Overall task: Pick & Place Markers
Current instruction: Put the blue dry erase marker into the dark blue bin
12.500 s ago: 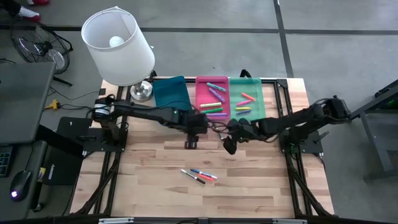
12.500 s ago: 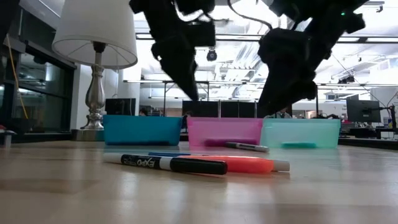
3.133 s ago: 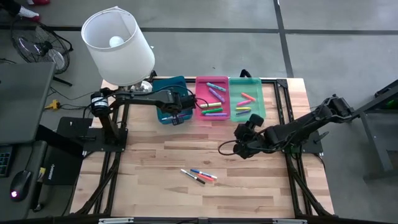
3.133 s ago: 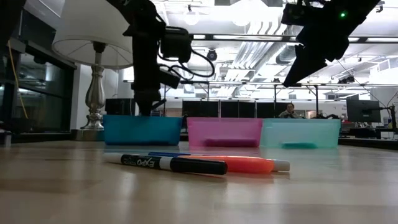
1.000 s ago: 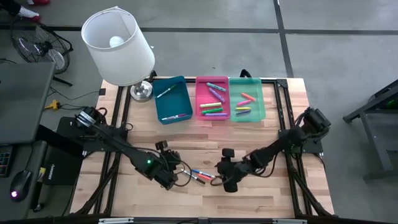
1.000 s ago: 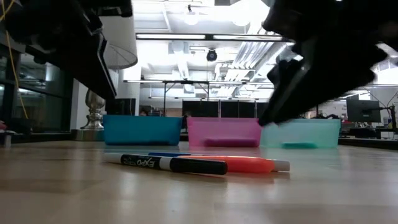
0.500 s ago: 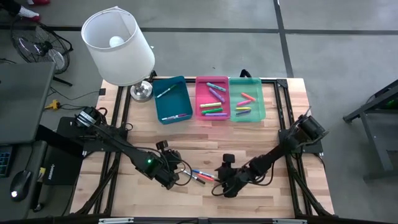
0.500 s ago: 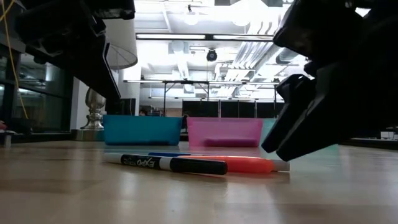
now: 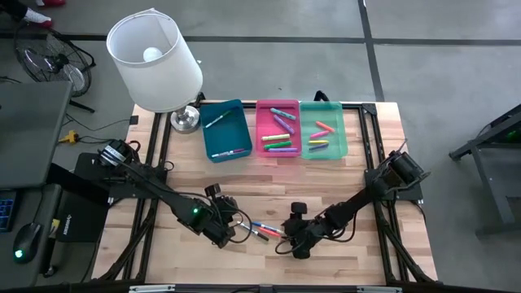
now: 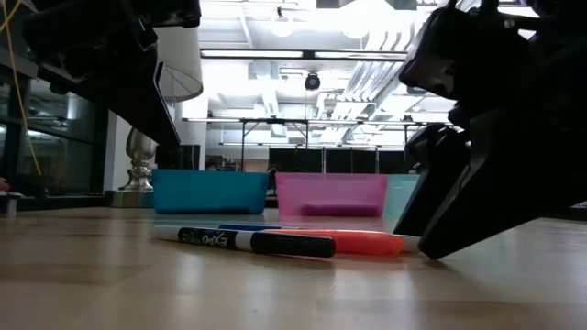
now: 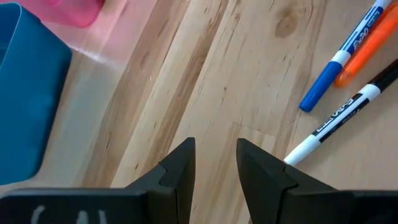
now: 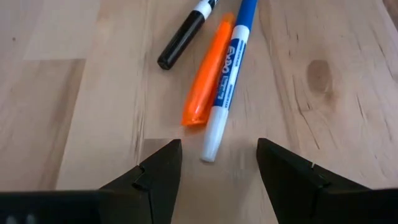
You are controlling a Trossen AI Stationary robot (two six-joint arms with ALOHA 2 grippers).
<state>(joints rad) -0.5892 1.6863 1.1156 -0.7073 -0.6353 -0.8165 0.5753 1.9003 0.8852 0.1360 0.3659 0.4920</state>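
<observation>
Three markers lie side by side on the table near its front middle: a black one [image 12: 186,34], an orange one [image 12: 208,74] and a blue one [image 12: 227,74]. My right gripper [image 12: 217,146] is open and low over the table at their right ends. The blue marker's white end [image 10: 417,243] lies just before the gap between its fingers, with no touch showing. My left gripper [image 11: 214,146] hangs open above the table at the markers' left ends [image 9: 244,226], with nothing between its fingers.
At the table's far edge stand a blue tray [image 9: 225,130] with two markers, a pink tray [image 9: 278,129] and a green tray [image 9: 323,128], each with several markers. A white-shaded lamp [image 9: 155,61] stands at the far left corner. Bare wood lies between trays and markers.
My right gripper has come down toward the table and a little toward its left edge, ending close to the right ends of the three markers. The markers lie as before.
</observation>
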